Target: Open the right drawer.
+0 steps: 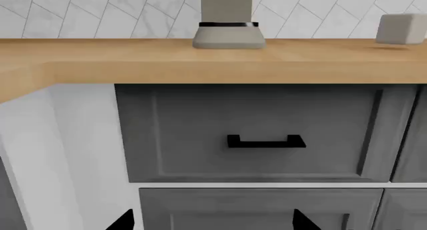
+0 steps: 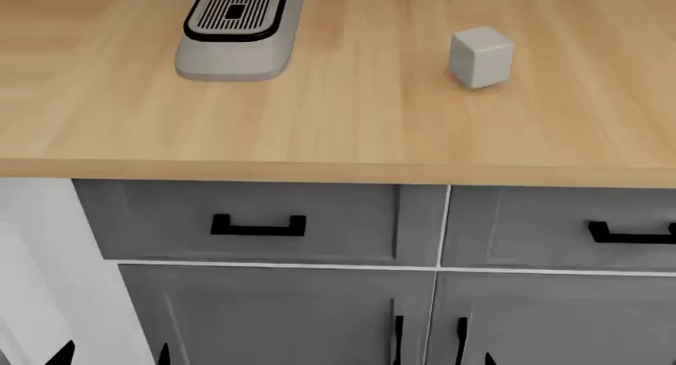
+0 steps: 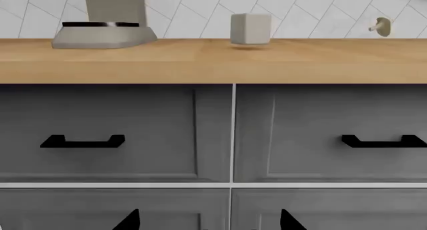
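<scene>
The right drawer (image 2: pixel 560 226) is a grey recessed-panel front under the wooden counter, shut flush, with a black bar handle (image 2: pixel 632 233). It also shows in the right wrist view (image 3: pixel 320 132) with its handle (image 3: pixel 383 141). The matching left drawer (image 2: pixel 253 222) sits beside it and fills the left wrist view (image 1: pixel 260 132). My left gripper (image 1: pixel 213 222) is open and empty, back from the left drawer front. My right gripper (image 3: pixel 210 222) is open and empty, facing the seam between the two drawers, left of the right drawer's handle. Only the fingertips show.
A grey appliance base (image 2: pixel 237 32) and a small grey cube (image 2: pixel 482 56) stand on the wooden countertop (image 2: pixel 349 135). Taller grey cabinet doors with vertical black handles (image 2: pixel 398 337) lie below the drawers. A white panel (image 2: pixel 43 262) is at the left.
</scene>
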